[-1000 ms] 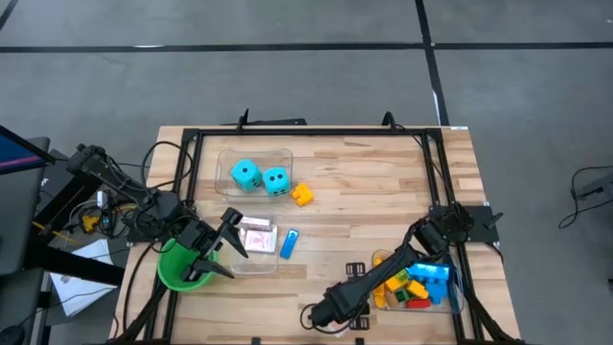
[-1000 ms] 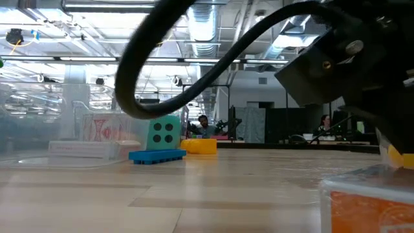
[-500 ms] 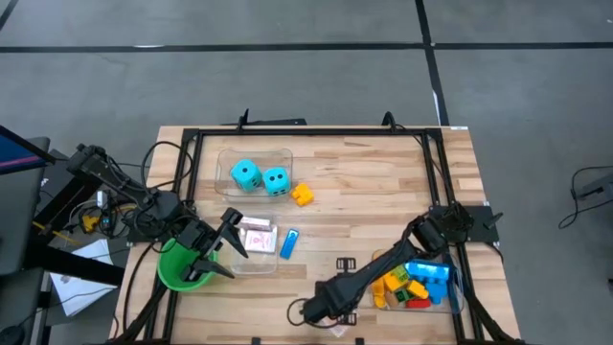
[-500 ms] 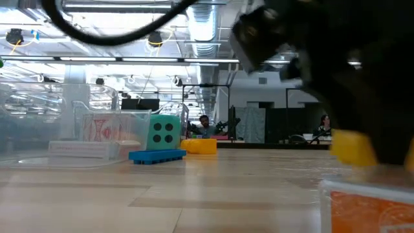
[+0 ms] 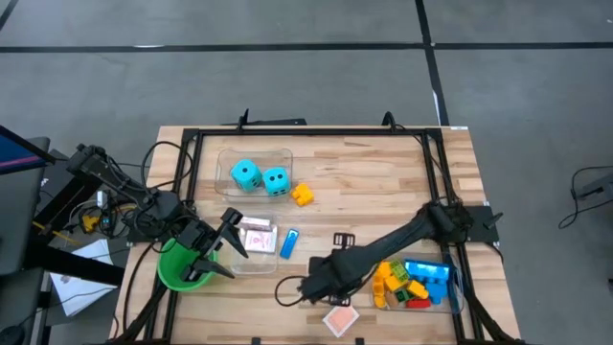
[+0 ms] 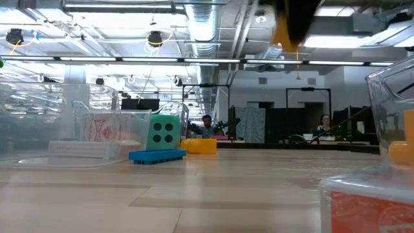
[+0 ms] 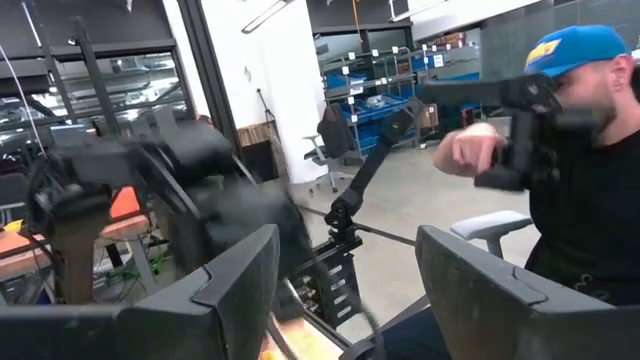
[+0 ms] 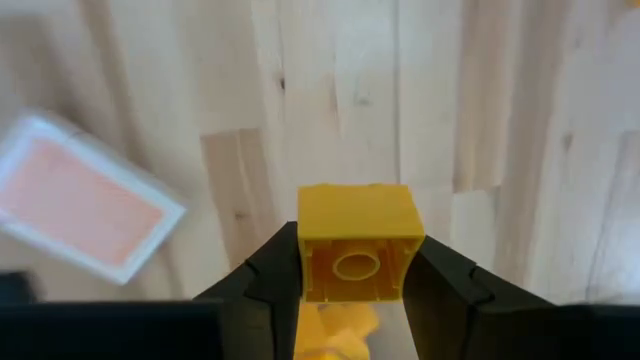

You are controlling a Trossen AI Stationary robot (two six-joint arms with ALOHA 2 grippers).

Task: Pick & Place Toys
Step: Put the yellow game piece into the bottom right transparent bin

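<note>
From above, the right gripper hangs over the bare wood at the table's near middle, its arm reaching in from the right. A playing card lies just beside it, toward the near edge. Two cyan dice sit in a clear bin at the far left, with a yellow brick beside that bin. A blue brick lies next to a second bin holding cards. A third bin at the right holds mixed bricks. The left gripper waits over the green cup, jaws spread and empty.

At table height, a die, the blue brick and the yellow brick stand in a row (no lettering is readable on the card backs).

The left wrist view looks into the room: a person in a blue cap.

The right wrist view shows the fingers clamped on a yellow brick, with the card on the wood beneath.
</note>
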